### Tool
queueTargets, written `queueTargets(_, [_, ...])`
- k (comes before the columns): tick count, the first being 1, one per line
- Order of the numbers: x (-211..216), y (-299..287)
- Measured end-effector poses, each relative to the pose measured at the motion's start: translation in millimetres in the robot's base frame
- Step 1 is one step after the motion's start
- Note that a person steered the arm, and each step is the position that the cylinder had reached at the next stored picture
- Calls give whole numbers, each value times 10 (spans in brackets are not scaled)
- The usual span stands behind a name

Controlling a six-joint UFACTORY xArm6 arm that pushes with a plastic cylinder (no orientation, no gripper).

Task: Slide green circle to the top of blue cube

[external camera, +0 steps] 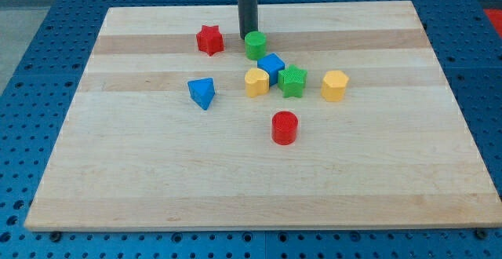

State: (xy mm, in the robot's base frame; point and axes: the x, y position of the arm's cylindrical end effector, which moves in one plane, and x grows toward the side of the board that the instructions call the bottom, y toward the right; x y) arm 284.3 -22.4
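Note:
The green circle [256, 45] sits near the view's top middle of the wooden board [141, 173]. The blue cube [271, 66] lies just below it and slightly to its right, almost touching it. My tip [246, 38] is the lower end of the dark rod, right at the green circle's upper left edge, touching or nearly touching it.
A red star [209, 39] lies left of the tip. A yellow heart-like block [256, 82] and a green star [292, 81] flank the blue cube from below. A yellow hexagon [334, 85] is further right, a blue triangle [202, 93] to the left, a red cylinder [285, 127] below.

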Motion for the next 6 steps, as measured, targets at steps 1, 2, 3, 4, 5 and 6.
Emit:
queueTargets(1, [54, 71])
queueTargets(2, [84, 132])
queueTargets(3, [202, 120])
queueTargets(4, [355, 120])
queueTargets(5, [363, 120])
queueTargets(6, [364, -335])
